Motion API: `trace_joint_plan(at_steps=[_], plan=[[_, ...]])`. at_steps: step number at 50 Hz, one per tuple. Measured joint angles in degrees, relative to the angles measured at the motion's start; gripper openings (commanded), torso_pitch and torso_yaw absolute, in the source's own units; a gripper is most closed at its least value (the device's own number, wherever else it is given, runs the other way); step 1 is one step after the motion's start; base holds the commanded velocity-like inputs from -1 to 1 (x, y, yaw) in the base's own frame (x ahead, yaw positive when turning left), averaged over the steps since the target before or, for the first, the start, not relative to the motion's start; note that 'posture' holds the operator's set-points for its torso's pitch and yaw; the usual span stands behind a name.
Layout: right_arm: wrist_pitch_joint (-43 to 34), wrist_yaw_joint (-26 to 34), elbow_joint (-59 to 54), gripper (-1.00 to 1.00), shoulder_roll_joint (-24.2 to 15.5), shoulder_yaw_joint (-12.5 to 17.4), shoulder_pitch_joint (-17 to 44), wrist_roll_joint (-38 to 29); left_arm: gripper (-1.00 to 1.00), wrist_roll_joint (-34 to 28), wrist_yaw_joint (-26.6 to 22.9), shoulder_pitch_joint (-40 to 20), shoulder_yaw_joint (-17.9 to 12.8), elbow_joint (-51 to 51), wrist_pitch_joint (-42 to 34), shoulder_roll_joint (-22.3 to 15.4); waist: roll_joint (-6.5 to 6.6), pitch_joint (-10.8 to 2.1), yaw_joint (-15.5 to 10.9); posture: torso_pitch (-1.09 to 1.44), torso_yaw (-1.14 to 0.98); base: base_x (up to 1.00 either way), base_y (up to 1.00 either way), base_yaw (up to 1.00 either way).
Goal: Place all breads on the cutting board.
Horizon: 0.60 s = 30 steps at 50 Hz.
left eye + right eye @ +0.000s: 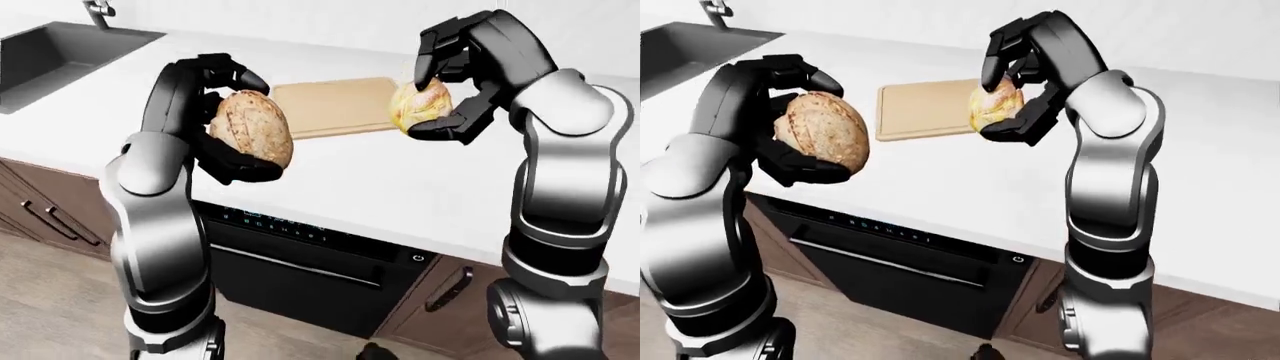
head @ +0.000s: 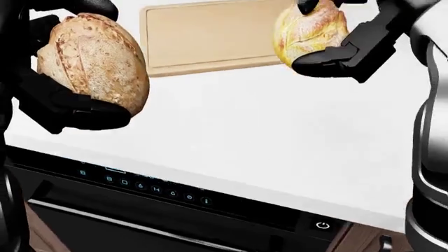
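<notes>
The left hand [image 1: 215,124] grips a brown loaf [image 2: 94,63]; the right hand [image 1: 455,82] grips a yellowish loaf [image 2: 310,30] (fingers closed round each). Both are held above the white tabletop [image 2: 280,136], near the cutting board [image 2: 206,34].

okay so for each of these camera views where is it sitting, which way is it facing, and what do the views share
Head view: on the head, tilted steeply down at the counter; both hands show.
Left-eye view: head camera facing the cutting board; both arms show.
Right-eye view: its twin.
Shared: brown loaf in the left hand, yellow loaf in the right hand.
</notes>
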<state>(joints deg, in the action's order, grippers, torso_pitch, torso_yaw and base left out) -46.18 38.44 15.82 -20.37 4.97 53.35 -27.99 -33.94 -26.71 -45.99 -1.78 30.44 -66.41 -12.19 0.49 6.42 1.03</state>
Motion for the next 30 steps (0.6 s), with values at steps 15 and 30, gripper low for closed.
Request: trace_joint_plan(at_steps=[15, 30], plan=[[1.1, -1.3, 2.9, -1.0, -1.0, 1.6, 2.0, -0.2, -1.0, -0.3, 0.1, -1.8, 0.0, 2.2, 1.6, 0.1, 1.01, -3.42, -0.1, 0.0, 0.0, 0.18, 0.0, 0.0], [-0.4, -1.6, -0.7, -1.0, -1.3, 0.9, 2.1, 0.3, -1.0, -0.7, -1.1, -2.4, 1.0, 0.9, -1.0, -0.2, -1.23, -3.18, -1.0, 0.0, 0.0, 0.0, 0.0, 0.0]])
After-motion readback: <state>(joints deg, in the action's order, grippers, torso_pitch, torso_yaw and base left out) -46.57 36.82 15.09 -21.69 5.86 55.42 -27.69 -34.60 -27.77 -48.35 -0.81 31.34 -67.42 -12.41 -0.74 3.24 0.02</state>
